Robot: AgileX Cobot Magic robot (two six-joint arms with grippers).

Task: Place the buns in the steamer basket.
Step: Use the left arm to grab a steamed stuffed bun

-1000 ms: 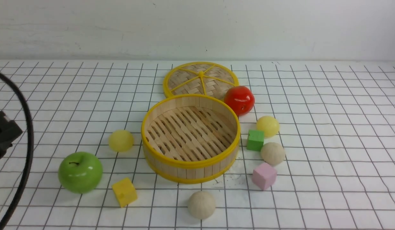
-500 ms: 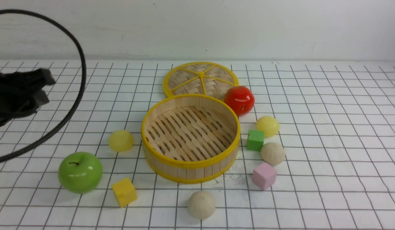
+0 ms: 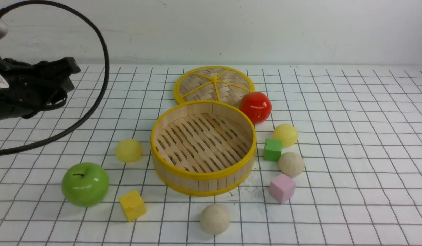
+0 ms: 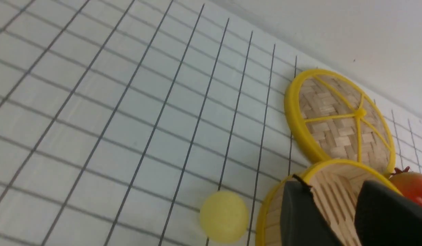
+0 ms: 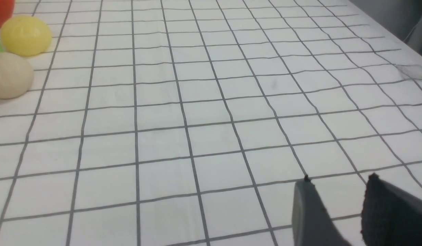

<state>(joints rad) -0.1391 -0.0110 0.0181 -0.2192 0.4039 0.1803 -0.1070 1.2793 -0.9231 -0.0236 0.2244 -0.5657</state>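
The empty steamer basket (image 3: 197, 184) stands mid-table. Two pale yellow buns lie on the table, one to its left (image 3: 128, 150) and one to its right (image 3: 285, 135). A beige bun (image 3: 291, 164) lies right of the basket and another (image 3: 214, 219) in front of it. My left gripper (image 3: 69, 80) hangs open and empty at the far left, above the table. In its wrist view (image 4: 332, 184) the left yellow bun (image 4: 224, 216) and the basket rim (image 4: 269, 208) show. My right gripper (image 5: 339, 179) is open and empty over bare table, out of the front view.
The woven lid (image 3: 214, 84) lies behind the basket, with a red apple (image 3: 255, 106) beside it. A green apple (image 3: 85, 184) and yellow cube (image 3: 132, 205) sit front left. A green cube (image 3: 272, 149) and pink cube (image 3: 282, 188) lie among the right-hand buns. A black cable (image 3: 101, 68) loops over the left.
My left arm has come in from the left edge, towards the middle of the table, and its cable has swung with it. The buns and other objects have not moved.
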